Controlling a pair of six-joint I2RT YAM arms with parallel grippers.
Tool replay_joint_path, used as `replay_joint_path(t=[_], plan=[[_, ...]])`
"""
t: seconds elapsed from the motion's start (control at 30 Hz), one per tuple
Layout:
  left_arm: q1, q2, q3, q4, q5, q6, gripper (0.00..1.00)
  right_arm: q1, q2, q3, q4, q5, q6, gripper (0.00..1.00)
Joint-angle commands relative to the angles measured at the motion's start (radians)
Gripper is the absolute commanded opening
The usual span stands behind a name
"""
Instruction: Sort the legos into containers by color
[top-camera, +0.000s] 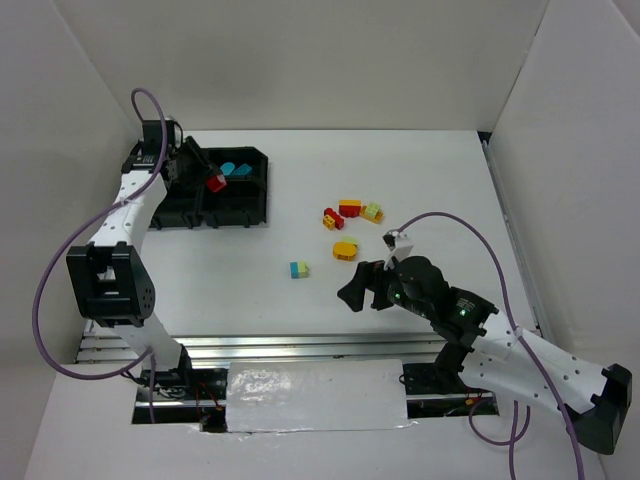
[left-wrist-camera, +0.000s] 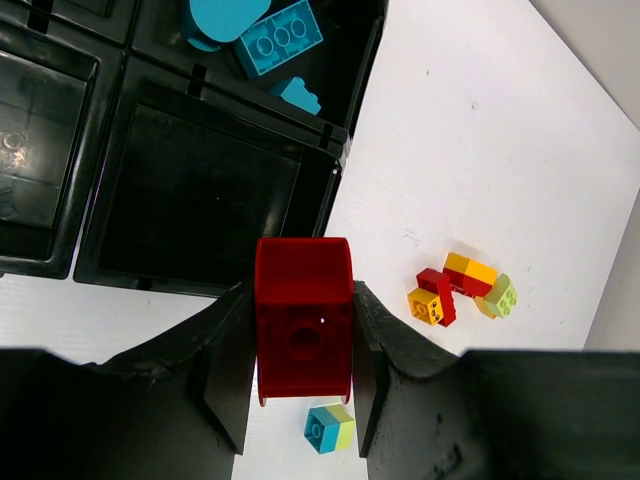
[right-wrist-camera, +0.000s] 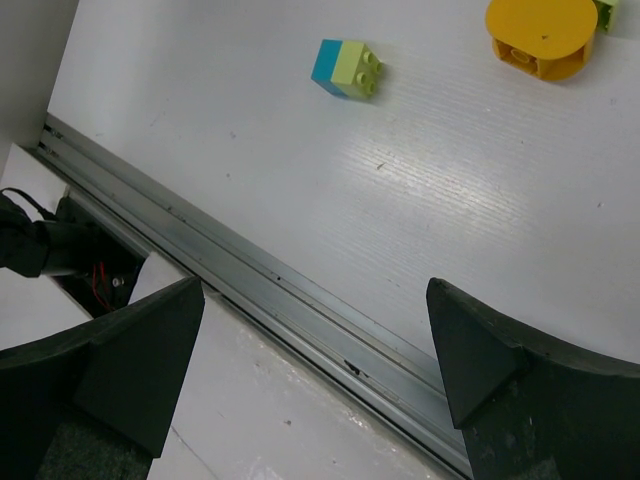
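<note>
the left jaws are clamped on a red brick (top-camera: 215, 183), one finger flat against each of its sides. in the left wrist view the red brick (left-wrist-camera: 303, 330) fills the gap between them, and its rounded end sticks out past the fingertips. the brick hangs above the black tray (top-camera: 245, 217) at the far left of the surface (top-camera: 430, 170), clear of the tray floor. from above it sits over the tray's right half, about where the far right and near right compartments meet; which of the two it is over i cannot tell. the far right compartment holds teal bricks (top-camera: 235, 169), which the left wrist view shows as teal bricks (left-wrist-camera: 290, 35) just past the divider wall of the tray (left-wrist-camera: 120, 70).

the right jaws stand wide apart with nothing between them, over the near edge of the surface, right of centre. the teal-and-lime brick (top-camera: 299, 269) lies on the surface, beyond them and to their left, well apart from both fingers. the yellow rounded brick (top-camera: 345, 249) lies almost straight beyond them.

farther out, three mixed bricks lie close together: a red-and-yellow one (top-camera: 333, 218), another red-and-yellow one (top-camera: 350, 208) and a lime-and-yellow one (top-camera: 372, 212).
</note>
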Motion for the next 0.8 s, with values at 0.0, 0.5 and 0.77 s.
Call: replay_joint_path(t=[0.0,0.5,0.77], plan=[[-0.006,-0.012,0.007,0.052,0.006,-0.006,0.0,-0.003,0.007,0.01,0.011,0.017,0.0,1.0],[-0.004,-0.022,-0.002,0.049,0.005,-0.012,0.0,-0.003,-0.019,-0.002,0.011,0.016,0.0,1.0],[-0.006,-0.024,-0.006,0.046,0.0,-0.009,0.0,-0.003,-0.026,-0.011,0.01,0.016,0.002,1.0]])
